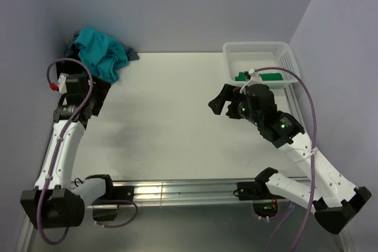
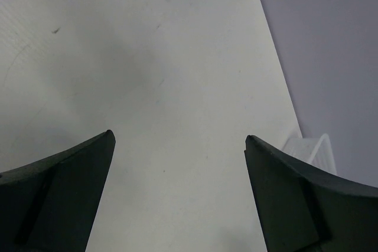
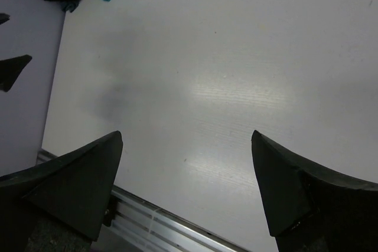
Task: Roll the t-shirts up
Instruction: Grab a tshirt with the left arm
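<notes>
Rolling hardly begun, both my grippers empty.
The white table has no shirt laid flat on it for rolling. The basket at the far right corner holds a green cloth, perhaps a finished t-shirt, though I cannot tell whether it is rolled. The teal t-shirt lies crumpled in the far left corner over a darker t-shirt; both, I judge, are left to do. My left gripper, near that heap, and my right gripper, near the basket, stand spread wide, holding nothing.
</notes>
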